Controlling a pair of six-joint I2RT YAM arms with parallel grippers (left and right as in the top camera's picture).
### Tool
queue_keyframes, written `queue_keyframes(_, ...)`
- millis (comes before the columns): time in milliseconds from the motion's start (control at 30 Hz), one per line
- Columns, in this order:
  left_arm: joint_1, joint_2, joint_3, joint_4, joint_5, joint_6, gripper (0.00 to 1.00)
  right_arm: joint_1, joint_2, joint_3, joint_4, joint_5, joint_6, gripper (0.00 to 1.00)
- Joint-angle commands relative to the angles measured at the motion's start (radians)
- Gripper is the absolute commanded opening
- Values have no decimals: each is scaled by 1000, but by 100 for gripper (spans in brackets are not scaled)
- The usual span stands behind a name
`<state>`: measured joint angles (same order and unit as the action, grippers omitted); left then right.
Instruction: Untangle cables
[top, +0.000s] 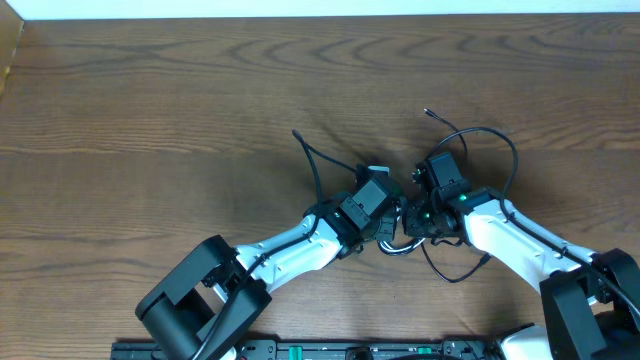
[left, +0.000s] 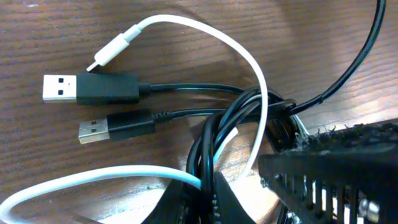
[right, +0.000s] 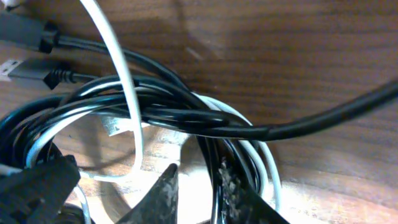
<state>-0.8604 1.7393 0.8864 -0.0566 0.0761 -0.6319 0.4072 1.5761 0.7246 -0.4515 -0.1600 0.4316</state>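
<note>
Black cable (right: 186, 115) and white cable (right: 127, 93) lie coiled together right at the tips of the right gripper (right: 202, 196), partly open, and of the left gripper (left: 261, 190), grip unreadable; pulling apart now would likely cinch the knot.

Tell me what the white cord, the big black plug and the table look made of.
White cord: smooth, faintly glossy plastic or rubber sheath. Big black plug: matte moulded plastic housing, silvery metal tip. Table: brown wood grain, likely wood or laminate.
</note>
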Motion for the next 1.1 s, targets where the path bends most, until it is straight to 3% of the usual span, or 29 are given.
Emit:
queue_keyframes(0,0,6,2,-5,-11,-2,7,5,34,-35,-19,105,-66,23)
queue_keyframes(200,13,6,2,-5,-10,-3,7,37,34,-79,25,131,-66,8)
queue_keyframes(433,13,6,2,-1,-9,-37,7,93,34,-80,32,141,-81,11)
queue_keyframes(500,13,6,2,-1,-10,-37,7,115,34,-79,36,162,-82,1)
queue_keyframes(667,20,6,2,-3,-10,-45,7,111,14,-37,28,67,-119,1)
queue_keyframes(933,74,4,2,-9,38,-88,7,26,-153,67,-58,-198,-141,1)
queue_keyframes(1067,98,3,2,-10,48,-88,7,-2,-236,67,-118,-232,-141,1)
